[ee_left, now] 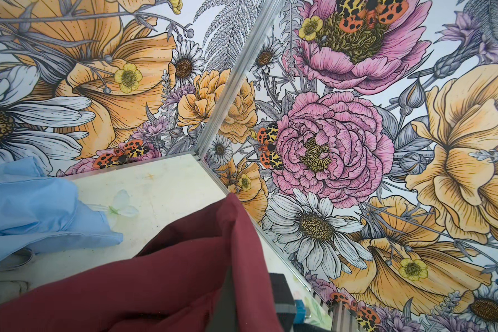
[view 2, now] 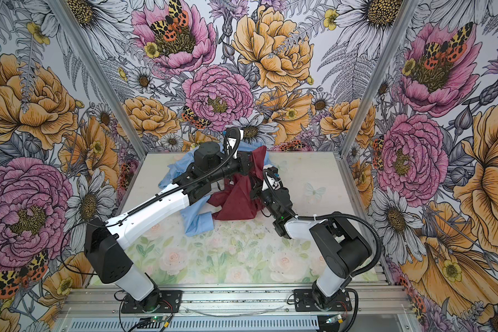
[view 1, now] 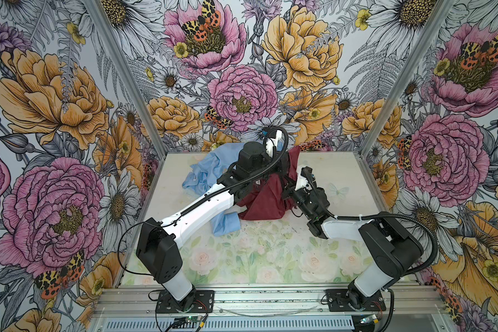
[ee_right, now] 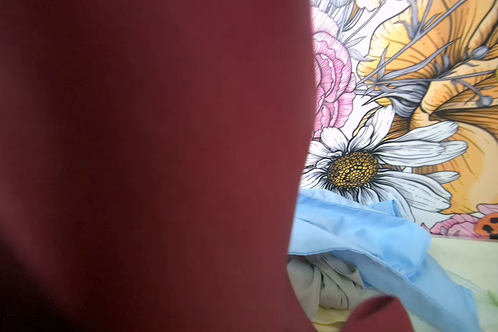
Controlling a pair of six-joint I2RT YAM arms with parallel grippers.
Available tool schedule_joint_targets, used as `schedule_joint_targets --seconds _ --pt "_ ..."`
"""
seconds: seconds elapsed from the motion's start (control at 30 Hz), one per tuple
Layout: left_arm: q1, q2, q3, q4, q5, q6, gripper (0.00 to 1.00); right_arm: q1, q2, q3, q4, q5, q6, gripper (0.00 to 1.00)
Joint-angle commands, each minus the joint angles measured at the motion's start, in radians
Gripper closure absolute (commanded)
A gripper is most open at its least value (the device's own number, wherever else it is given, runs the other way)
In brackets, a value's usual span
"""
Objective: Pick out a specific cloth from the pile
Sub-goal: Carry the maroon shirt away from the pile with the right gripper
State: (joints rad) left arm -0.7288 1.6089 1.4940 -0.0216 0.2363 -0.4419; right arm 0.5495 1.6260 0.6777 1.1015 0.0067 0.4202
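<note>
1. Desk (view 1: 242,258): pale floral surface, flower-print walls on three sides.
2. The pile (view 2: 197,221): heaped at the back middle of the desk, partly under both arms.
3. Light blue cloth (view 1: 209,168): biggest piece, on the pile's left side, with one flap reaching toward the front.
4. The cloth (view 1: 266,201): maroon, on the pile's right side. Its top is drawn up to a peak and the rest trails down onto the desk.
5. Grey cloth (ee_right: 328,284): crumpled, tucked beneath the blue.
6. Left gripper (view 1: 288,161): jaws closed on the cloth's raised top.
7. Right gripper (view 1: 285,185): jaws closed on a lower maroon fold. Maroon fabric fills most of the right wrist view.
</note>
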Motion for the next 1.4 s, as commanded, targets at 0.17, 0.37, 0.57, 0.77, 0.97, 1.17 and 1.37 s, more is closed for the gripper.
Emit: schedule_joint_targets --seconds 0.17,0.37,0.57,0.77,0.97,1.17,1.37 --pt "0.06 -0.138 -0.097 -0.128 -0.05 0.073 0.88 -0.004 -0.259 0.087 -0.321 0.194 0.043 1.0" --pt "0.103 -0.225 -0.197 -0.184 -0.04 0.1 0.31 -0.045 -0.401 0.197 -0.577 0.185 0.046 1.0" --pt "0.108 -0.29 -0.233 -0.298 -0.005 0.175 0.07 -0.106 -0.474 0.309 -0.752 0.165 0.016 1.0" --pt "0.11 -0.366 -0.254 -0.445 -0.037 0.241 0.01 -0.167 -0.536 0.433 -0.867 0.172 -0.06 1.0" --pt "0.141 -0.371 -0.28 -0.505 -0.058 0.262 0.01 -0.234 -0.565 0.571 -0.992 0.185 -0.121 1.0" --pt "0.146 -0.338 -0.288 -0.51 -0.045 0.277 0.01 -0.351 -0.538 0.73 -1.132 0.142 -0.146 1.0" --pt "0.148 -0.323 -0.295 -0.51 -0.038 0.283 0.01 -0.501 -0.482 0.855 -1.2 0.035 -0.101 1.0"
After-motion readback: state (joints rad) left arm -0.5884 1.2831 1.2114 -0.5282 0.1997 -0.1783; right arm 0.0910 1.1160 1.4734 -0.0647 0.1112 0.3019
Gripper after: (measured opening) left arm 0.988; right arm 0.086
